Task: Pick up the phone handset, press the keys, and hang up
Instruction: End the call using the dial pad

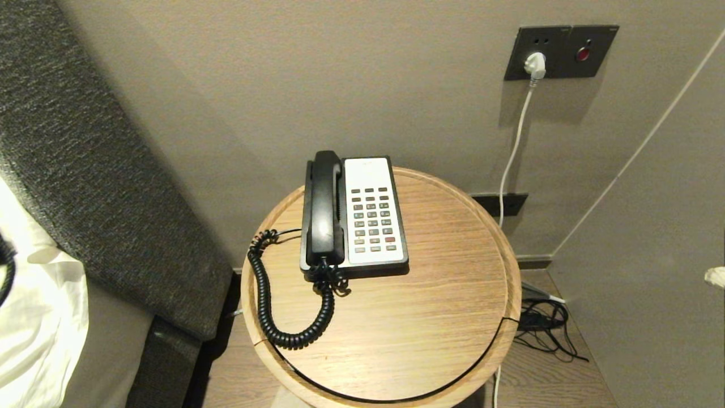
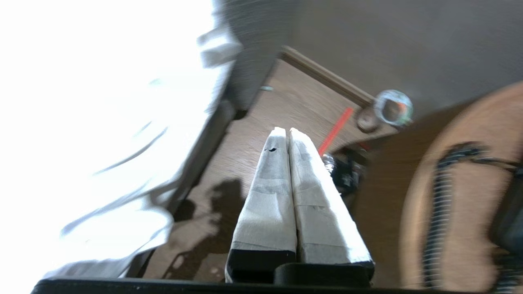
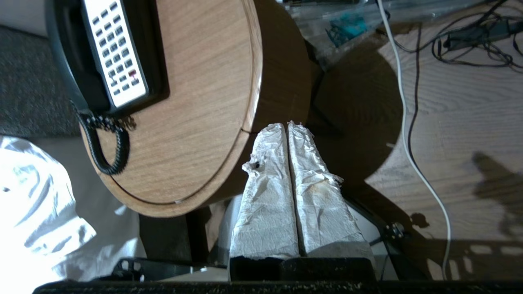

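The black phone handset [image 1: 324, 209] lies in its cradle on the left side of the phone base [image 1: 374, 212], whose white panel carries the grey keys. Its coiled cord [image 1: 266, 300] loops over the round wooden table [image 1: 442, 306]. Neither gripper touches the phone. My left gripper [image 2: 286, 130] is shut and empty, hanging over the floor between the bed and the table, with the cord [image 2: 439, 204] off to one side. My right gripper [image 3: 286, 124] is shut and empty too, just outside the table's rim [image 3: 249, 122]; from there the handset [image 3: 65, 45] and keypad [image 3: 114, 53] show.
A bed with white sheets [image 1: 34, 328] and a grey padded headboard [image 1: 85, 158] stands left of the table. A wall socket with a white plug [image 1: 535, 63] is behind it, and tangled cables [image 1: 546, 328] lie on the floor to the right. A clear bottle [image 2: 393, 107] sits on the floor.
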